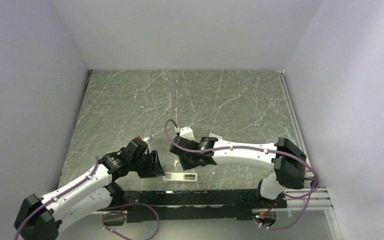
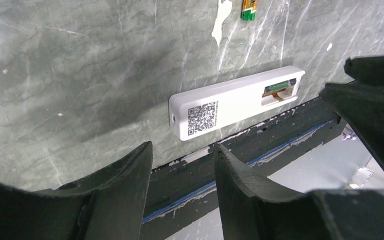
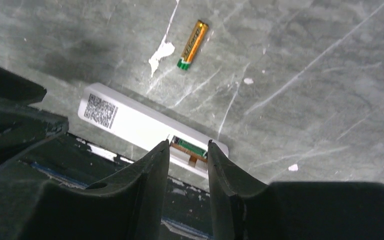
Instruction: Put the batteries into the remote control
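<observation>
White remote control (image 2: 235, 102) along near table (image 2: 80, 75) edge; loose battery (image 3: 192, 45) beyond.

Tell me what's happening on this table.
Two robot arms are loading batteries into a remote control, which lies QR-code side up near the front edge of the table. One battery appears seated in its open recess; a loose battery lies beyond it. The right gripper hovers open over the recess, the left gripper open nearby, both empty.

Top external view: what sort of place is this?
Probably an enclosed lab test cell: plain white walls box in a marbled grey-green tabletop, and a mounting rail runs along its near edge.
</observation>
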Robot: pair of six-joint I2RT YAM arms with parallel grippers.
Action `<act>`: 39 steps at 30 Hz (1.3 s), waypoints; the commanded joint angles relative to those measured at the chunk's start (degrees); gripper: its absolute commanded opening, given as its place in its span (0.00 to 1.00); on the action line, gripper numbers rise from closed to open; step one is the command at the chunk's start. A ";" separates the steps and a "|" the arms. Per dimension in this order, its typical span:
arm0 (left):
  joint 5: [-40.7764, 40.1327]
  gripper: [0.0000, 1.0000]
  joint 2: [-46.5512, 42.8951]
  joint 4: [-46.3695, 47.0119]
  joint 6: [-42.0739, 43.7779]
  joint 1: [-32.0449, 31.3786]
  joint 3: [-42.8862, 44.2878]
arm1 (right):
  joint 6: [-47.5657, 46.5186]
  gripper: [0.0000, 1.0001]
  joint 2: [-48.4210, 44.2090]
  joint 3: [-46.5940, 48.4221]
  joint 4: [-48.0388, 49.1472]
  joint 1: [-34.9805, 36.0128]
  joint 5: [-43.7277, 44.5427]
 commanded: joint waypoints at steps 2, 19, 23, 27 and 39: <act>-1.57 0.54 -3.88 -3.41 -3.33 -0.16 2.61 | -7.63 0.37 2.37 2.64 4.99 -1.02 2.50; -5.28 0.56 -12.21 -11.01 -7.73 -0.15 4.63 | -25.12 0.39 8.74 3.87 14.14 -6.98 -6.10; -5.68 0.56 -13.32 -12.00 -8.15 -0.22 4.90 | -24.73 0.38 11.48 5.69 14.78 -8.61 -6.53; -5.64 0.56 -13.18 -12.12 -8.16 -0.20 4.95 | -25.22 0.37 13.97 7.84 15.22 -10.08 -8.17; -5.45 0.56 -12.71 -11.77 -7.97 -0.22 4.79 | -25.69 0.34 19.96 11.64 13.84 -10.75 -8.15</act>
